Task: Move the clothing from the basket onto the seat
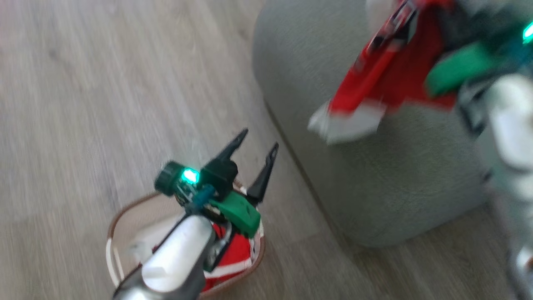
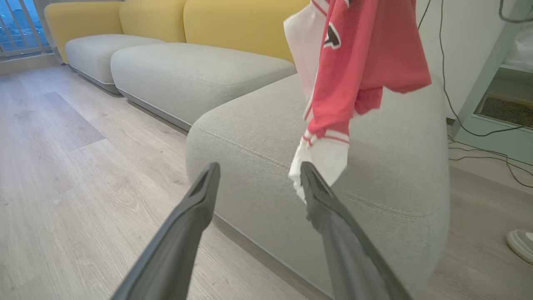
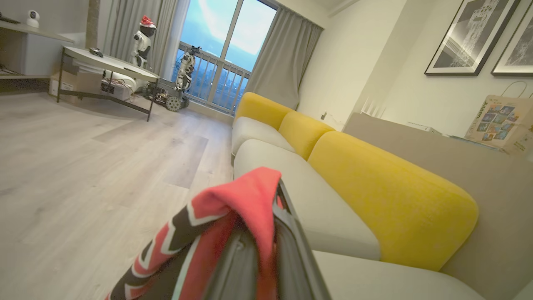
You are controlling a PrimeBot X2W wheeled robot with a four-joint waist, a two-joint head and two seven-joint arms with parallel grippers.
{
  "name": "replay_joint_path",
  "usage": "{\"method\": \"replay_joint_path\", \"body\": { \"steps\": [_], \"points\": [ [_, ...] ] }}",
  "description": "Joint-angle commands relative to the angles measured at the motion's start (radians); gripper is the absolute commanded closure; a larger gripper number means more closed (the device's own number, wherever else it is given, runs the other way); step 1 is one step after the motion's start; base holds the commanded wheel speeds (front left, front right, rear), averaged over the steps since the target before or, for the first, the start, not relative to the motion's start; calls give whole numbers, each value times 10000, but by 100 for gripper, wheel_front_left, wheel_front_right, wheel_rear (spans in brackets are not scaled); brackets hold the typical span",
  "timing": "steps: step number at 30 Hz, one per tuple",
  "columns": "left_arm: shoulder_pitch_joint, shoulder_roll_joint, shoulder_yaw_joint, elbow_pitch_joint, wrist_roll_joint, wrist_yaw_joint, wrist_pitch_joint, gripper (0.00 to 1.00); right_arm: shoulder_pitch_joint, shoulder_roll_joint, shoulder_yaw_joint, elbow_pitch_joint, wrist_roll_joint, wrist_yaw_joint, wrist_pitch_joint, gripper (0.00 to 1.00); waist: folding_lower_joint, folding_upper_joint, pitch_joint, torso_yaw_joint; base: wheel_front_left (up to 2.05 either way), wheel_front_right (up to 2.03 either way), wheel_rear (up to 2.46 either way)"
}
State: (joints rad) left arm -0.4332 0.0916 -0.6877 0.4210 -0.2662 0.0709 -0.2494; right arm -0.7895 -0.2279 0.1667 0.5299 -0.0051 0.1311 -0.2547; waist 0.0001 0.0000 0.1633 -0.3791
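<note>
A red garment with white trim [image 1: 387, 75] hangs in the air above the grey-green seat [image 1: 374, 183], held at the top right by my right gripper. In the right wrist view the right gripper [image 3: 270, 196] is shut on the red fabric [image 3: 245, 196], which drapes over its fingers. The garment [image 2: 354, 62] dangles over the seat [image 2: 258, 137] just ahead of my left gripper [image 2: 258, 171]. That left gripper [image 1: 258, 143] is open and holds nothing, above the basket [image 1: 120, 221]. More red clothing [image 1: 233, 258] lies in the basket.
Wood-look floor [image 1: 104, 83] surrounds the basket and the seat. Further sofa cushions [image 2: 187, 71] with yellow backs [image 2: 241, 25] run along the wall. Cables [image 2: 479, 137] lie on the floor beside a pale green cabinet. A low table [image 3: 108, 66] stands by the window.
</note>
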Motion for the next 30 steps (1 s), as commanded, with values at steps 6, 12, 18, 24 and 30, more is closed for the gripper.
{"method": "replay_joint_path", "body": {
  "steps": [6,12,18,24,30],
  "points": [
    [-1086,732,467,-850,371,47,140,0,-3138,-1109,-170,931,215,-4,150,100,-1,0,1900,1275,0,0,0],
    [-1476,1244,511,-1737,648,150,646,0,-5134,-2092,-809,2228,145,-4,303,100,-1,0,3086,1955,0,0,0],
    [-1766,1412,406,-2534,865,217,1031,0,-5793,-2613,-2084,3453,-52,-4,268,100,-1,0,3912,2398,0,0,0],
    [-2093,1455,309,-2806,1041,262,1237,0,-4999,-2410,-3302,4795,-534,-4,71,100,-1,0,4421,2513,0,0,0],
    [-2104,1455,257,-2769,1006,308,1254,0,-4061,-1810,-3945,5551,-1080,-4,-37,100,-1,0,4516,2396,0,0,0]
  ]
}}
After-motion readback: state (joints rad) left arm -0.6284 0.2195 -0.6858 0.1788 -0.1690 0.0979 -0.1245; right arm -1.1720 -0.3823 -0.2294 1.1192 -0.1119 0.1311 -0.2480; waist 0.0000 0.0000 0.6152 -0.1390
